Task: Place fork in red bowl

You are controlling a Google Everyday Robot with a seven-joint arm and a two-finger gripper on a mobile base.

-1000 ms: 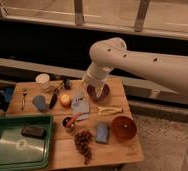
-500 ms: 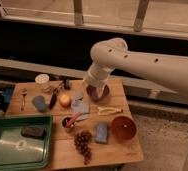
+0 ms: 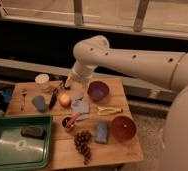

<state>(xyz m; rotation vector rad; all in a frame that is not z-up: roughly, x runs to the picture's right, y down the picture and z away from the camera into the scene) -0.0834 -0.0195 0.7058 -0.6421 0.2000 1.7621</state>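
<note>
Wooden table [image 3: 112, 152], clock read from its centre.
- Gripper [image 3: 65, 86]: over 12 o'clock part, jaws apart, between white cup [image 3: 42, 80] and purple bowl [image 3: 98, 90].
- Fork [image 3: 23, 98]: flat near 9 o'clock edge, well apart from gripper.
- Red bowl [image 3: 123, 127]: upright, 4 o'clock.
- Pale yellow utensil [image 3: 108, 110]: 11 o'clock of red bowl, just beside it.
- Green tray [image 3: 17, 119]: 8 o'clock.
- Grapes [image 3: 83, 143]: 6 o'clock.

White arm [image 3: 137, 62] bent downward, end effector [image 3: 67, 85] high, fingers apart

No readable text, labels or numbers anywhere.
</note>
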